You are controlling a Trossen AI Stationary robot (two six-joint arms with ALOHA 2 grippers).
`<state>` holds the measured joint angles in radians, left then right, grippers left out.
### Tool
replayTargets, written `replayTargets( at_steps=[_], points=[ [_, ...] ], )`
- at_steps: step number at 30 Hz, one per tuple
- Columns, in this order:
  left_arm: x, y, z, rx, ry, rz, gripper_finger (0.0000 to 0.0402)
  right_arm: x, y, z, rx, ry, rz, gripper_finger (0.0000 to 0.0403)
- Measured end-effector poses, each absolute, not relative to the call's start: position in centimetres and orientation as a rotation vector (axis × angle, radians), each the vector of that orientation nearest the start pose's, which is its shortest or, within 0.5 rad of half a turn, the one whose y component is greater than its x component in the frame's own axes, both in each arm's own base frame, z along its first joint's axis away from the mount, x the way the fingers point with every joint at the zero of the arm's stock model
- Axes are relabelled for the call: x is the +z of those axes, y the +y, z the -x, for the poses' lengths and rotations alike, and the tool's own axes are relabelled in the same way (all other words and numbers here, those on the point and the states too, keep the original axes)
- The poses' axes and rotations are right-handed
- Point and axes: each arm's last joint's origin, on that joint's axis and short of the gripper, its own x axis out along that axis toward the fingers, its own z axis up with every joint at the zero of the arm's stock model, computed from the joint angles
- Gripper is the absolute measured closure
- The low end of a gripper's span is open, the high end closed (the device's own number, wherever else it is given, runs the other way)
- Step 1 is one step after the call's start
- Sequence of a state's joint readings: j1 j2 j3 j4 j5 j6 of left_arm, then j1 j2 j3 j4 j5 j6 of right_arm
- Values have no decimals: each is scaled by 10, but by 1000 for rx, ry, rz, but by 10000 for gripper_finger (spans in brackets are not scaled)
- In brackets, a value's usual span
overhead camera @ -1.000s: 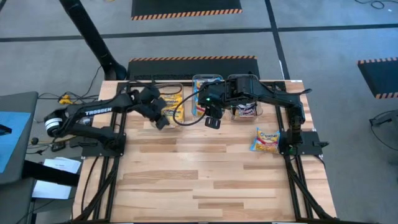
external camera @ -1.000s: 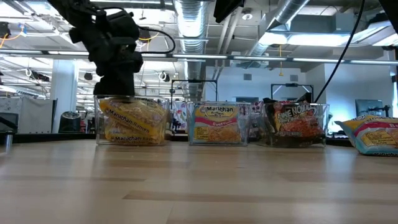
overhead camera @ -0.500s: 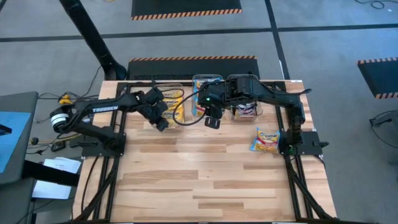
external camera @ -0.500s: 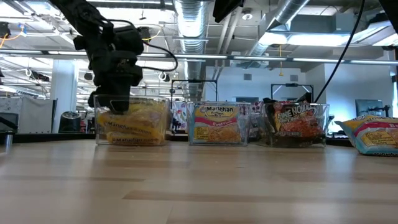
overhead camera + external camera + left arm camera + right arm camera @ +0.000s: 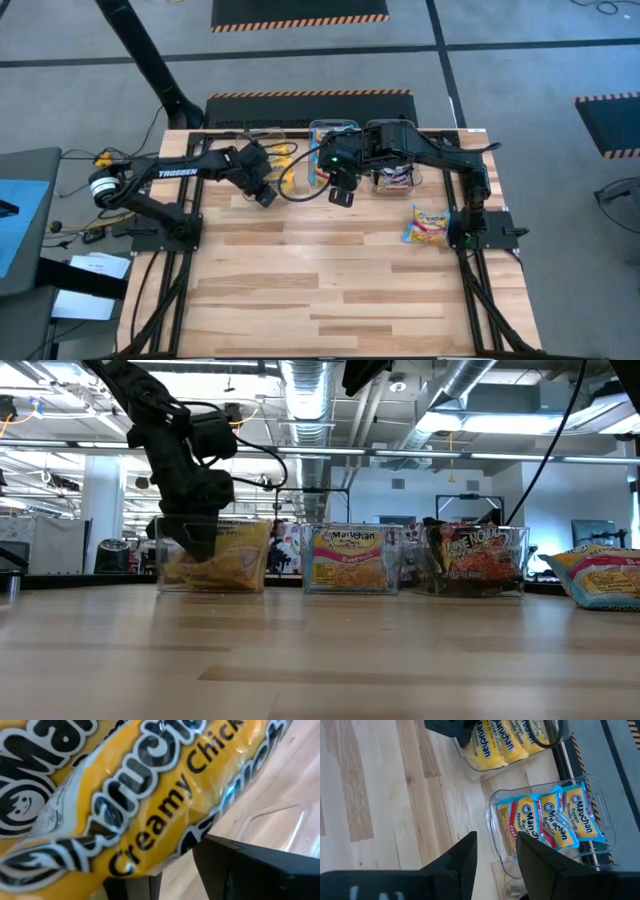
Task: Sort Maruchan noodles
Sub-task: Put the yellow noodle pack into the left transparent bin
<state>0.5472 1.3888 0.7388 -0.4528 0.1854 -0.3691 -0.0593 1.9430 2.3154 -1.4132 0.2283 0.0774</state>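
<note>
Sorting scene at the far edge of the desk (image 5: pixel 330 290)

The wide near part of the desk is seen bare in the high view, while three clear bins are lined up along the upper edge: the left bin (image 5: pixel 258 565), the middle bin (image 5: pixel 318 128) and the right bin (image 5: pixel 512 560). The left end effector (image 5: pixel 265 194) is lowered at the left bin's near side; whether its fingers are clamped on the yellow packet (image 5: pixel 125 800) filling the left wrist view cannot be told. The right end effector (image 5: pixel 342 195), fingers apart and empty, is held just in front of the middle bin, where blue-edged packets (image 5: pixel 555 822) are stacked. One loose packet (image 5: pixel 427 224) is left at centre right, close to the desk's right edge.
</note>
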Motion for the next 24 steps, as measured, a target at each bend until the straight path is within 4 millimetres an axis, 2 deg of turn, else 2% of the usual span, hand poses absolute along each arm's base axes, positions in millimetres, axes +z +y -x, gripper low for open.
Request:
replayTargets(
  at_steps=[9, 18, 24],
  points=[
    [180, 130, -211, 469, 960, 745, 329, 412, -29, -370, -302, 1029, 17, 243],
    [218, 132, -217, 443, 937, 690, 330, 412, -29, -370, -302, 1029, 18, 243],
    [239, 121, -217, 416, 917, 659, 330, 412, -29, -370, -302, 1029, 17, 243]
  ],
)
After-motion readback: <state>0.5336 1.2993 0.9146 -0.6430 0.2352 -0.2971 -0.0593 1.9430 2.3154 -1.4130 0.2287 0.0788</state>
